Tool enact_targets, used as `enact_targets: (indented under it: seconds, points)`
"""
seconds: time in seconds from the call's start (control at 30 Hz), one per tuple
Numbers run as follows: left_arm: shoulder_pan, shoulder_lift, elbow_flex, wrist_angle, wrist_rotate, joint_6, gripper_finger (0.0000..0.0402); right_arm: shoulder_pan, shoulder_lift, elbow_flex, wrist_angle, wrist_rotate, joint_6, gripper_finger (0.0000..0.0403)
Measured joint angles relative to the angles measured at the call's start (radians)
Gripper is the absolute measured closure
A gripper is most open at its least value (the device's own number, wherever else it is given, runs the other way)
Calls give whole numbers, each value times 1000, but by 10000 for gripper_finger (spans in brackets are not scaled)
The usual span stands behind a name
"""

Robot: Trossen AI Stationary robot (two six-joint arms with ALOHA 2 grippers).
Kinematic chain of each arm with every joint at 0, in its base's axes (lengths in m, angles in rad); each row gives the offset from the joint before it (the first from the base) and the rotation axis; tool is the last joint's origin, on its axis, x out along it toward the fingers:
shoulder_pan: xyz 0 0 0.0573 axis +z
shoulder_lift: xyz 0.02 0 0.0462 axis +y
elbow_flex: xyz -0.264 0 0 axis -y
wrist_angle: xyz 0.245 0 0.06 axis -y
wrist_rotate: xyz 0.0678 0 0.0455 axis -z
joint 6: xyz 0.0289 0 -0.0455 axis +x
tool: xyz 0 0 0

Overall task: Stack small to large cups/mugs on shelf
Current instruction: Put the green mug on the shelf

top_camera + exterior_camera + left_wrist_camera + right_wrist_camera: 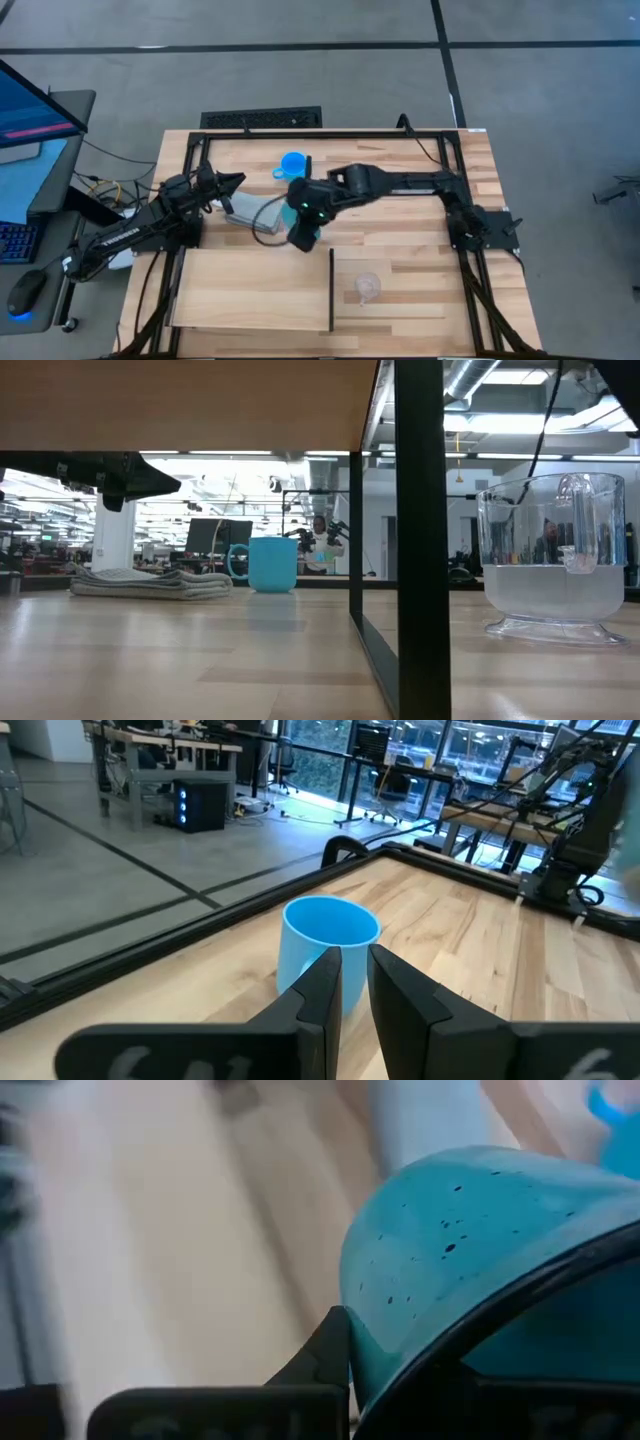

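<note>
Pale butcher-block counter point(400, 215) carries a smooth blue mug point(292, 165) at twelve o'clock, ribbed clear cup point(367, 286) at five. Right tool point(303, 238) clamps the speckled teal mug point(470, 1240) mid-counter; left tool point(355, 982) nearly together, empty.

Teal-green glazed mug point(470, 1250), flecked with small dark speckles. Bright-blue handled mug point(322, 952) near the bench's far edge. Clear transparent cup point(367, 286). Light-wood shelf board point(255, 290) with thin dark edge. Grey folded cloth point(150, 582). Pale wood-grain bench point(400, 225).
</note>
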Motion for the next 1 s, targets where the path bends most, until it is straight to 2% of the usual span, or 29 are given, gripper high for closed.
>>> enact_targets:
  seconds: [0.07, 0.13, 0.27, 0.57, 1.0]
  points:
    - [0, 0, 0, 0, 0, 0, 359, -22, 29, -2, -33, -22, 4, 368]
    - [0, 0, 0, 0, 0, 0, 359, -39, 60, -1, 35, -53, 0, 368]
    - [0, 4, 0, 0, 0, 0, 359, -49, 129, -2, 26, -98, 0, 368]
    - [0, 5, 0, 0, 1, 0, 359, -62, 202, -1, 45, -104, -2, 368]
    - [0, 11, 0, 0, 2, 0, 359, -68, 306, -2, 58, -171, -19, 368]
